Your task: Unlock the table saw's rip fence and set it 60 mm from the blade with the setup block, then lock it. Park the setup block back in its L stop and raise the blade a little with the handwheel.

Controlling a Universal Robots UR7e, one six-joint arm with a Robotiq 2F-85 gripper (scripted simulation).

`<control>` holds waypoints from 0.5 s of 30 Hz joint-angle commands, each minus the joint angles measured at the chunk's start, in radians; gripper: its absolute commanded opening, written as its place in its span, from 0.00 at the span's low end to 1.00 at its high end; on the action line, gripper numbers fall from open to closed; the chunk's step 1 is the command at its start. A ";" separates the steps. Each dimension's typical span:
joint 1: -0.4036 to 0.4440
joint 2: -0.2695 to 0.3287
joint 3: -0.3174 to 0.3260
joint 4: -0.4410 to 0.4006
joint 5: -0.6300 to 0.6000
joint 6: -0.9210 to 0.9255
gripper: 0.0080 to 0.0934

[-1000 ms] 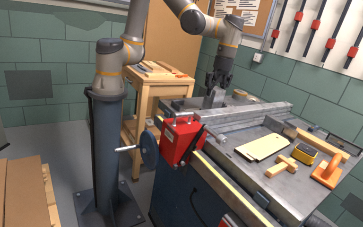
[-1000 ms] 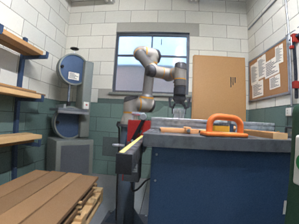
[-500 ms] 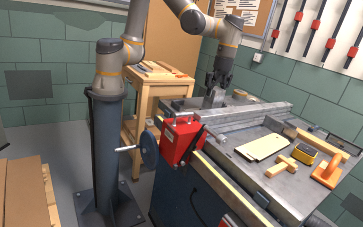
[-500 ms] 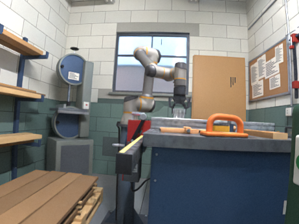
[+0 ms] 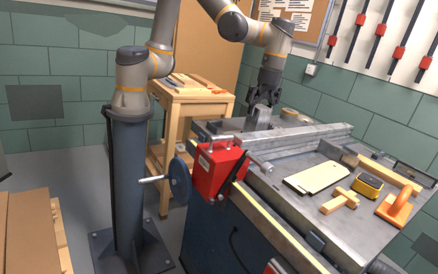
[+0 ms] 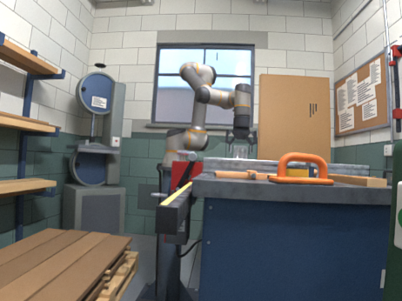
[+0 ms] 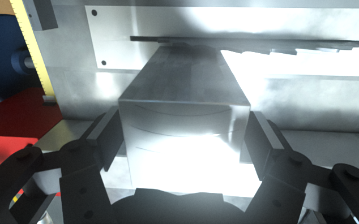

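The steel setup block (image 5: 258, 118) (image 7: 184, 124) stands upright on the saw table just behind the long rip fence (image 5: 292, 135). My gripper (image 5: 262, 102) (image 7: 184, 135) (image 6: 240, 140) is straight above the block, open, with a finger on either side of it and holding nothing. The blade slot (image 7: 237, 42) runs along the block's far side. The fence's red head (image 5: 216, 166) carries a black lock lever (image 5: 231, 176). The grey L stop (image 5: 214, 124) sits on the table right of the fence. The blue handwheel (image 5: 179, 181) hangs off the saw's front.
A wooden side table (image 5: 190, 97) stands behind the saw. On the table right of the fence lie a pale board (image 5: 318, 177), a wooden cross (image 5: 342, 200), a yellow box (image 5: 366, 185) and an orange push block (image 5: 395, 206). A tape roll (image 5: 289, 113) sits behind the block.
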 commanded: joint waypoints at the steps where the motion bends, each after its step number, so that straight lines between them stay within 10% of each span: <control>1: 0.000 -0.001 0.000 0.000 0.000 0.000 0.94; 15: 0.000 -0.082 -0.085 0.164 0.000 0.000 0.94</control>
